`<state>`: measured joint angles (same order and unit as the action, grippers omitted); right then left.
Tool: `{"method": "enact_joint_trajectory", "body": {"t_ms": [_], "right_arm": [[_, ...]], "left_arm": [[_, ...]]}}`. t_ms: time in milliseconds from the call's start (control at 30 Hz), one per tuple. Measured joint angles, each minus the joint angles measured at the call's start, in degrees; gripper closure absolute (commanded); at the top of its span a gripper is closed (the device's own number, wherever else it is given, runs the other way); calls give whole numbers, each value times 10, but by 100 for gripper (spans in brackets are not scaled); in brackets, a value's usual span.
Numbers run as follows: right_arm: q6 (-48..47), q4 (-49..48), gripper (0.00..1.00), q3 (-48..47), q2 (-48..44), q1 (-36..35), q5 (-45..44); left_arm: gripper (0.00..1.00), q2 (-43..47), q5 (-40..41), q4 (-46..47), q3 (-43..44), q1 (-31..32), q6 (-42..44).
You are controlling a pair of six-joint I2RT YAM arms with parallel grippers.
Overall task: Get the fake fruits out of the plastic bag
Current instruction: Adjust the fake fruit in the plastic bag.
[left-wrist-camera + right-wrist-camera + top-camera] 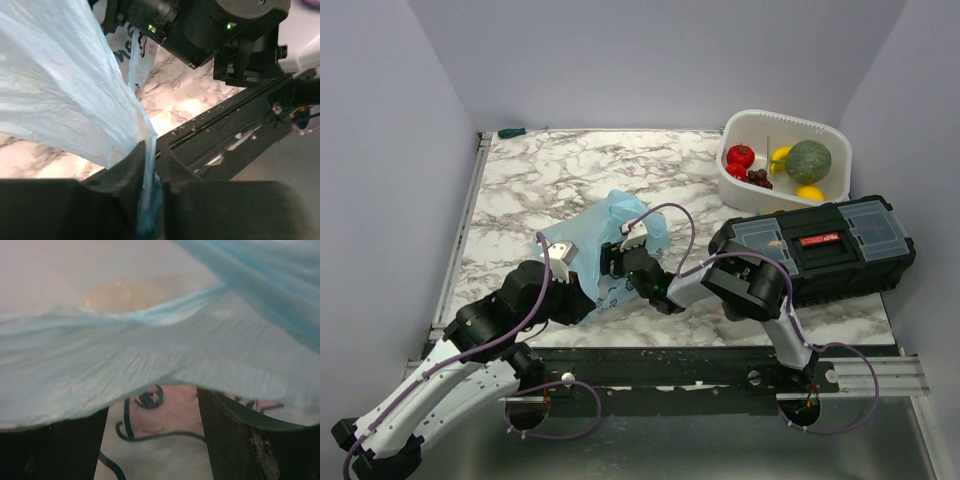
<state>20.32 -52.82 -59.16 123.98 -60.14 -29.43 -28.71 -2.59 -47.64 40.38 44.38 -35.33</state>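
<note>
The light-blue plastic bag (617, 215) lies crumpled on the marble table, left of centre. My left gripper (587, 284) is shut on a bunched strip of the plastic bag (65, 90), pinched between its fingers (131, 170). My right gripper (611, 258) pushes into the bag from the right and stands open. Bag film (150, 350) is draped over its fingertips (225, 425), with pink print between them. The fake fruits sit in the white tub: a red tomato (741, 155), grapes (760, 178), a banana (780, 157), a green melon (809, 160) and a citrus (810, 192). A blurred orange patch (117, 295) shows through the film.
The white tub (786, 118) stands at the back right. A black toolbox (815, 245) lies in front of it, beside my right arm's elbow. A small green object (510, 132) rests at the back left corner. The black front rail (235, 130) runs close by the left gripper.
</note>
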Motion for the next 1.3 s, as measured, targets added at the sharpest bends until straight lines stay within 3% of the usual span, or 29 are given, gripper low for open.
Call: {"method": "enact_joint_trajectory", "body": {"t_ms": [33, 200, 400, 533, 733, 833, 1033, 1300], "right_arm": [[2, -2, 31, 12, -4, 0, 6], [17, -8, 33, 90, -47, 0, 48], [23, -5, 32, 120, -98, 0, 73], [24, -5, 30, 120, -106, 0, 73], [24, 30, 28, 96, -105, 0, 61], [24, 35, 28, 87, -105, 0, 58], [26, 60, 27, 86, -105, 0, 50], [21, 62, 24, 86, -105, 0, 50]], "left_arm": [[68, -2, -1, -1, 1, 0, 0], [23, -2, -23, 9, 12, 0, -9], [10, -25, -12, -1, 123, 0, -2], [10, -82, 36, -6, 234, -32, 10], [17, -213, -21, 64, 241, -240, 14], [22, -333, -41, 119, 247, -288, 12], [23, -558, -60, 167, 330, -313, 14], [29, -734, -103, 216, 419, -335, 10]]}}
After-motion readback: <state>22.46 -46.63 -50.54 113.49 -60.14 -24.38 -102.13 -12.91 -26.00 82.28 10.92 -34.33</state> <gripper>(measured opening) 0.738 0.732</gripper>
